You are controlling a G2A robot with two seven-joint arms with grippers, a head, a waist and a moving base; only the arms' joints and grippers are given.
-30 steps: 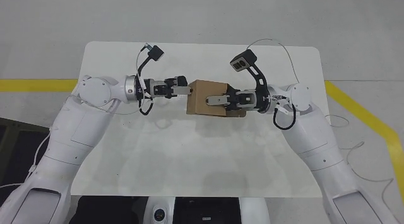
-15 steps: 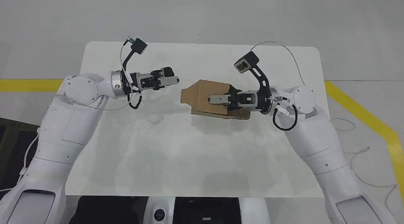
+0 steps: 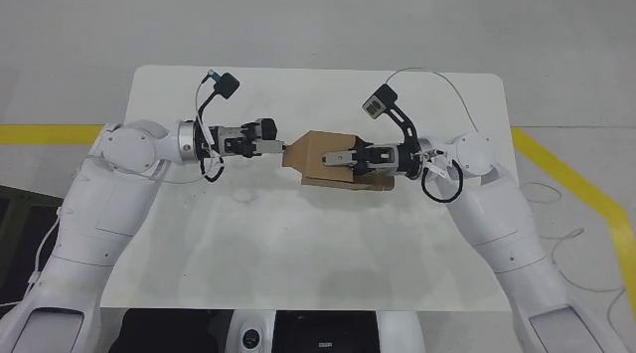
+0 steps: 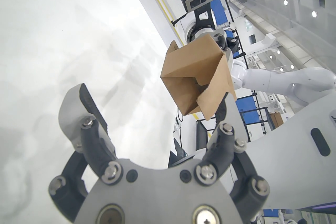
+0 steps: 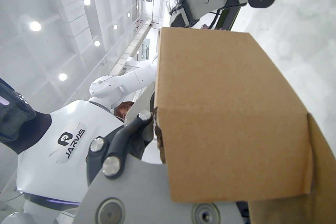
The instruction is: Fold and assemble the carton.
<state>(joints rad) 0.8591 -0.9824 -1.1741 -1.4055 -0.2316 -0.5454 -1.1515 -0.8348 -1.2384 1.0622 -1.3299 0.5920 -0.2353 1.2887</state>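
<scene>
A brown cardboard carton (image 3: 328, 149) hangs above the middle of the white table (image 3: 199, 244), partly formed, with its open flapped end (image 4: 194, 83) facing my left arm. My right gripper (image 3: 336, 157) is shut on the carton's wall, and the carton's side (image 5: 228, 117) hides most of its fingers in the right wrist view. My left gripper (image 3: 277, 144) is open just off the carton's left end. In the left wrist view one of its fingertips (image 4: 223, 104) is right at the edge of a flap, while the other fingertip (image 4: 84, 101) is over bare table.
Only the two arms and the carton are over the table. Its left and right edges (image 3: 134, 134) lie close to the arms' elbows. A yellow floor line (image 3: 50, 134) runs past both sides of the table.
My left gripper drew back from the carton to the left and has now returned to its left end. The carton stayed in the right gripper, shifting slightly.
</scene>
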